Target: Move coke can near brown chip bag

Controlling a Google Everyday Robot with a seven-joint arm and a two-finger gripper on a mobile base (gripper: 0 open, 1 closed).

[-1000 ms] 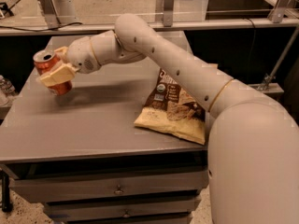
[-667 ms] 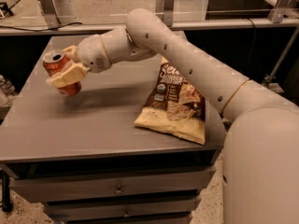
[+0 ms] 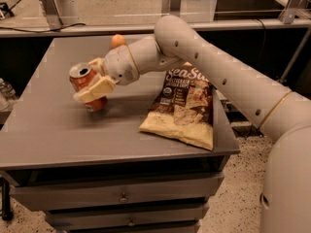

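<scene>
One camera view is showing you the whole scene. The gripper (image 3: 93, 81) is clamping the coke can (image 3: 82, 74), tilted, over the left half of the counter (image 3: 43, 130), midway between front and back edges. The brown chip bag (image 3: 182, 108) is lying flat toward the front right corner, clearly apart from the can. You are looking at roughly half done: the grasp is holding, while carrying rightward and setting down beside the bag are remaining.
</scene>
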